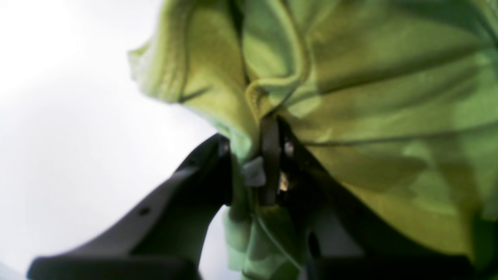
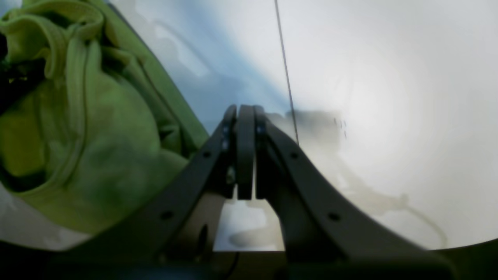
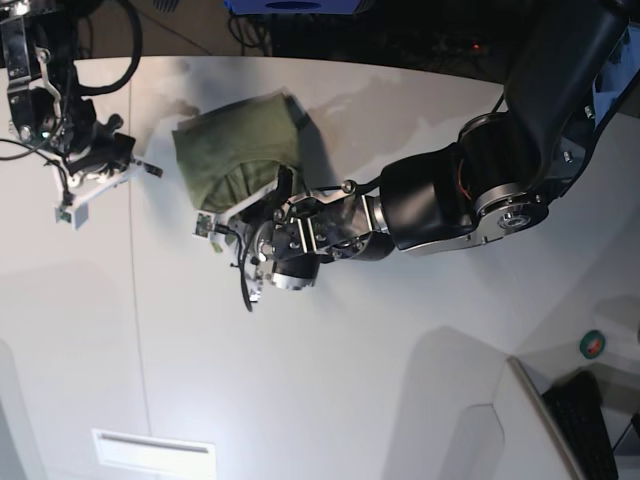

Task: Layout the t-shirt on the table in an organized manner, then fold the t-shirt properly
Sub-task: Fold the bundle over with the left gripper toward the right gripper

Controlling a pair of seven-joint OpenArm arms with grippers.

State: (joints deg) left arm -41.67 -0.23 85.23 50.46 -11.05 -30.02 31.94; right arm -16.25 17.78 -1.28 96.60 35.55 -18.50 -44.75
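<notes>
Base view: left gripper [image 3: 262, 203] pinching t-shirt [image 3: 235, 150] hem at 6 o'clock — drag slowly, flat across table [image 3: 330, 380]; right gripper [image 2: 245, 116] closed, empty — moving.

The table [image 3: 330, 400] is a broad white top with a glossy, even surface and a curved far edge, beyond which the background is dark. A thin dark seam line [image 3: 133, 250] runs straight across it from the far edge toward the near side. The t-shirt [image 3: 235, 155] lies directly on the table, just beside that seam, close to the far edge. It is an olive-green cloth gathered into a rumpled heap, with folds and a ribbed hem showing in the wrist views. On the side of the seam away from the shirt, the white surface carries only shadows and pale reflections.
</notes>
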